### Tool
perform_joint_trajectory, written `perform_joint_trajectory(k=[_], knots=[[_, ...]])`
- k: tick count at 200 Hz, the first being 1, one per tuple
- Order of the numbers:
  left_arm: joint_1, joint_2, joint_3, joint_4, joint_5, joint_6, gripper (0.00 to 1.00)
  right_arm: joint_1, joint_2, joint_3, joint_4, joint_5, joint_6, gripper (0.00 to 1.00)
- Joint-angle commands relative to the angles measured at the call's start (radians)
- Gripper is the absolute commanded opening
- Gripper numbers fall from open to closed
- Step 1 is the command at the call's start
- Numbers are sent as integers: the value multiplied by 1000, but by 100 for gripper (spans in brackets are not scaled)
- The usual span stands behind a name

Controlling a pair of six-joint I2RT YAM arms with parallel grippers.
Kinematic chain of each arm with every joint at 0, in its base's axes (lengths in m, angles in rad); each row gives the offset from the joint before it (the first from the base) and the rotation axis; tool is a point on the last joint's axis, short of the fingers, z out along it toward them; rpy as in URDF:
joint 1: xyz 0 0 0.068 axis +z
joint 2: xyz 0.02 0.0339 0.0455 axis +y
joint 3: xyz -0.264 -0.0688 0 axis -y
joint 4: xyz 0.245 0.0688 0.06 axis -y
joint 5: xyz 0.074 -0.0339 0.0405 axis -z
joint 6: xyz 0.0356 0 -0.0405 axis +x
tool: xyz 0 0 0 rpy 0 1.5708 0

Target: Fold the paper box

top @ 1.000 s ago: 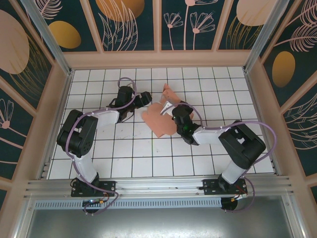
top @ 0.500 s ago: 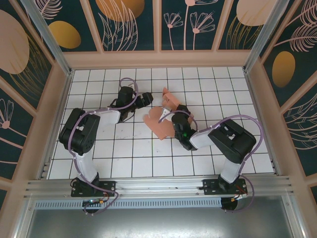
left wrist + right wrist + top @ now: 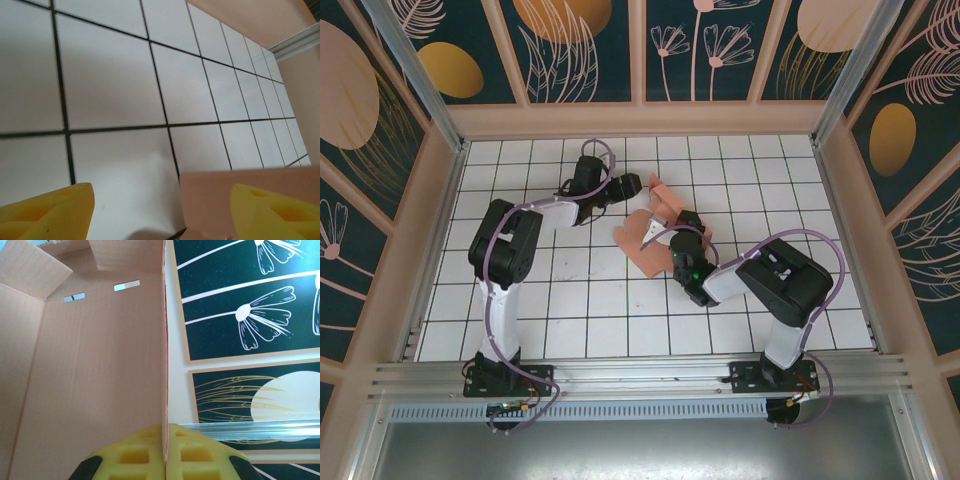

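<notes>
Two slots (image 3: pixel 126 286) in paper box (image 3: pixel 95 365) — right-wrist close-up

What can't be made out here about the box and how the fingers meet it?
Top external: the grip spot on the paper box is hidden under the right arm's wrist.
Left wrist: the box is cut off by the bottom edge; whether the left fingers touch it is unclear.
Right wrist: the box's left side runs off-frame; the right fingers cover its held edge.
</notes>
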Motion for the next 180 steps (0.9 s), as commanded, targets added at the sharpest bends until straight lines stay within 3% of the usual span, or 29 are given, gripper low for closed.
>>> perform_joint_trajectory(k=[1,75,151,180], knots=[[8,66,97,-100,53,40,73,12,1,-11,-25,-3,74,0],[8,272,411,-278,200,40,73,15,-8,-5,-67,-34,121,0],[8,234,317,-220,276,44,73,12,13,5,-52,-34,91,0],[22,190,236,-152,167,-11,77,-4,-16,4,-81,-33,122,0]])
